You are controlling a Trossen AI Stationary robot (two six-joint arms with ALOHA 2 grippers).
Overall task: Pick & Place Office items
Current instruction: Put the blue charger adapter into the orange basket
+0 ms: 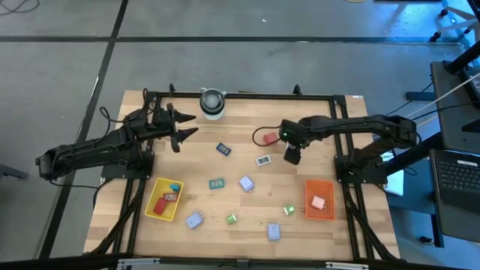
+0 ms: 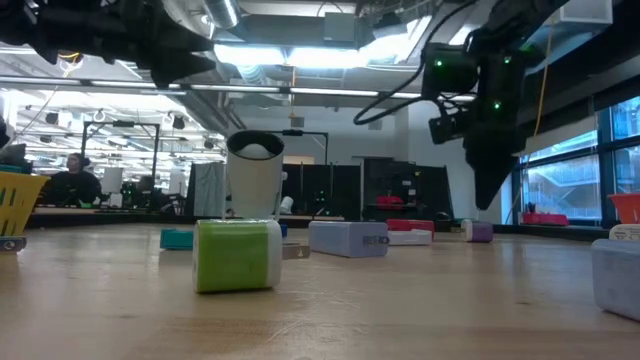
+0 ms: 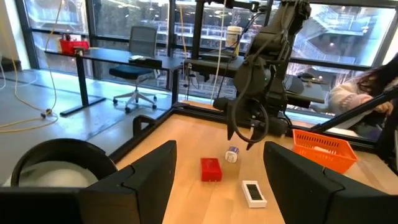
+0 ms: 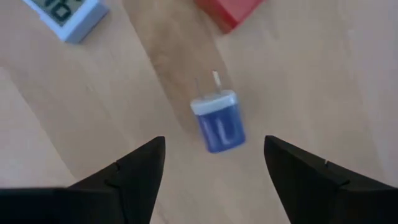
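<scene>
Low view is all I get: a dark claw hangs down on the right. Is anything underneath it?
Observer: Yes. The right gripper hovers open above a small blue block with a white cap, one finger on either side, not touching it.
Operator: Is anything inside that orange tray at the edge?
Observer: From above, the orange tray holds one pink item.
Operator: And the other arm?
Observer: The left gripper is open and holds nothing, beside the round grey-white cylinder near the table's back edge.
</scene>
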